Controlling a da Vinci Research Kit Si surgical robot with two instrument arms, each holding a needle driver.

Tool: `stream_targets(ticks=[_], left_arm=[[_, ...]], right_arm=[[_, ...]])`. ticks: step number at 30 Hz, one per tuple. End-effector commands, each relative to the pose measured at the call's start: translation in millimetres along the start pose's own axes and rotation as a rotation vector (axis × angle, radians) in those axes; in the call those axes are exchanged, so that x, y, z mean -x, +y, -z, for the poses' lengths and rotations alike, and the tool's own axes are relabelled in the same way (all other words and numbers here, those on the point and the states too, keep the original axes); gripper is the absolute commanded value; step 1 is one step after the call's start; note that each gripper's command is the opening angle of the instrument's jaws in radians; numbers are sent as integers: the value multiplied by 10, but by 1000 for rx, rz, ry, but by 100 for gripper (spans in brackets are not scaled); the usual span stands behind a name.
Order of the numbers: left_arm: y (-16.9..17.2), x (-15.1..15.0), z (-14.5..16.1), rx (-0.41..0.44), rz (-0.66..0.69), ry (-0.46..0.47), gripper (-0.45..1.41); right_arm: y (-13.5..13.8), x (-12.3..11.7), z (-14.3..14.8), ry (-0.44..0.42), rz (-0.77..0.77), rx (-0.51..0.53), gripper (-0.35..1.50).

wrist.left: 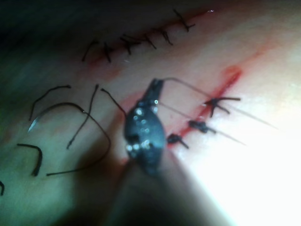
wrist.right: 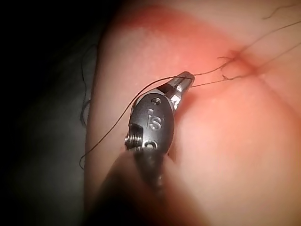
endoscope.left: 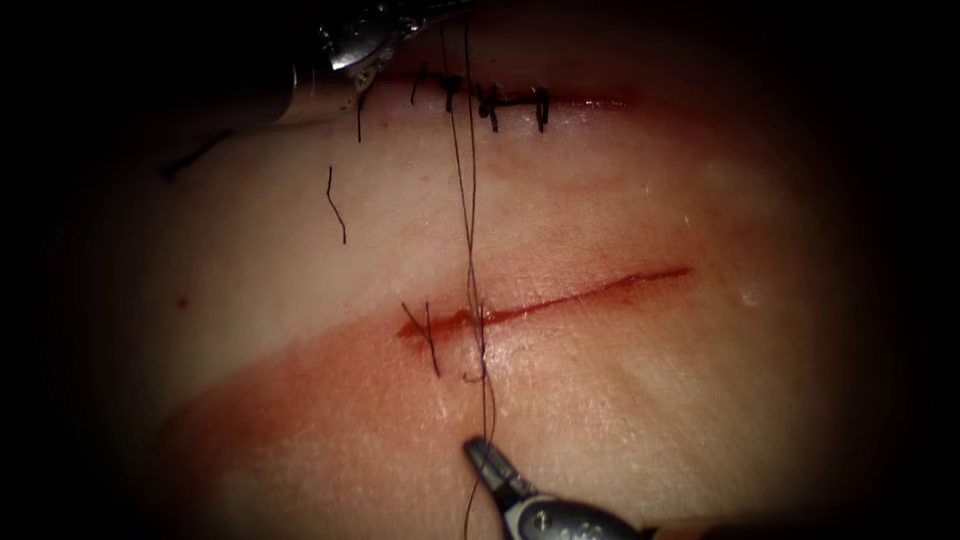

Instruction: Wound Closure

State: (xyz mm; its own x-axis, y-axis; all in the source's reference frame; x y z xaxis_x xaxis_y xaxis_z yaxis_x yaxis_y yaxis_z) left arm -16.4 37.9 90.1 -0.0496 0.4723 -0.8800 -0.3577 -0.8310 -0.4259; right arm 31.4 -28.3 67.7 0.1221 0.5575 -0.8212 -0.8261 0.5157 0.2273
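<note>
Endoscope view: the right tool comes up from the bottom edge, its fingers clenched on the thread just below the cut in the tissue. The thread runs up from there, crosses the cut near its left end, and rises as two close strands to the left tool at the top edge, beside an older stitched line. Whether the left tool's fingers are clenched cannot be told here. Short cut ends of thread lie on the tissue at upper left.

Left wrist view: the left tool has its fingers clenched on the thread, which passes over the knots of the older stitched line. A curved needle lies loose on the tissue (held by neither tool) among cut ends.

Right wrist view: the right tool grips the thread running to the cut.
</note>
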Motion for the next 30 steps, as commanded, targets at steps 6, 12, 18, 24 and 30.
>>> stream_targets(ticks=[6,12,18,24,30], left_arm=[[-34,-5,-13,-39,-44,-12,-45],[-69,-17,-16,-65,-105,-27,-45],[-78,-8,-22,-83,-129,-43,-45],[-68,15,-41,-67,-155,-70,-45],[-65,38,-46,-60,-184,-94,-45]], right_arm=[[-9,11,3,-11,0,-5,-35],[-10,10,6,-14,1,-10,-35],[-16,15,12,-28,8,-19,-35],[-20,30,19,-47,21,-24,-35],[-16,35,28,-55,26,-31,-35]])
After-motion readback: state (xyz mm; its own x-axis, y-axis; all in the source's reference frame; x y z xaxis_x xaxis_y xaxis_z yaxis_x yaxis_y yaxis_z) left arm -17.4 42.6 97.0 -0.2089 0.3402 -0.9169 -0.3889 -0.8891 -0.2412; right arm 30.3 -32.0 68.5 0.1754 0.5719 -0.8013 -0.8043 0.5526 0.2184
